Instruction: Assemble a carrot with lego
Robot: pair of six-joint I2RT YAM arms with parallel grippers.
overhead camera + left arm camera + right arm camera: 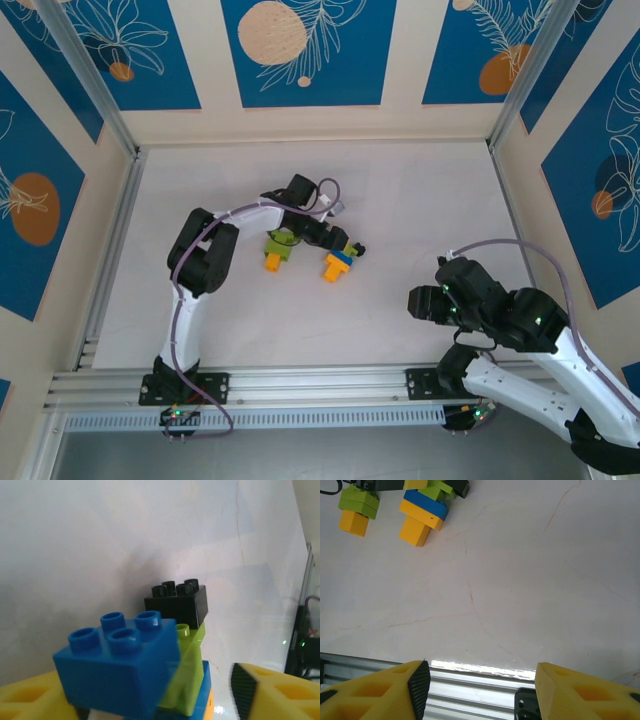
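Orange-tipped lego carrot [339, 263] lies on the table [430, 200], long axis diagonal: orange end near-left, black brick [177, 605] far-right. Left hand [330, 243] straddles it, fingers [275, 692] apart. Right hand [480, 690] gapes too, holding nothing.

Lego: blue brick [117, 672], black brick [177, 602], lime green brick [187, 677]; orange bricks [414, 531] a yellowish orange. Table [530, 590] off-white with faint reddish hairline veins. Wall panels [300, 50] deep blue, white leaf outlines, peach-orange discs, cream borders. Right gripper [479, 677] yellow, black ribbed pads. Arms [200, 255] black and white.
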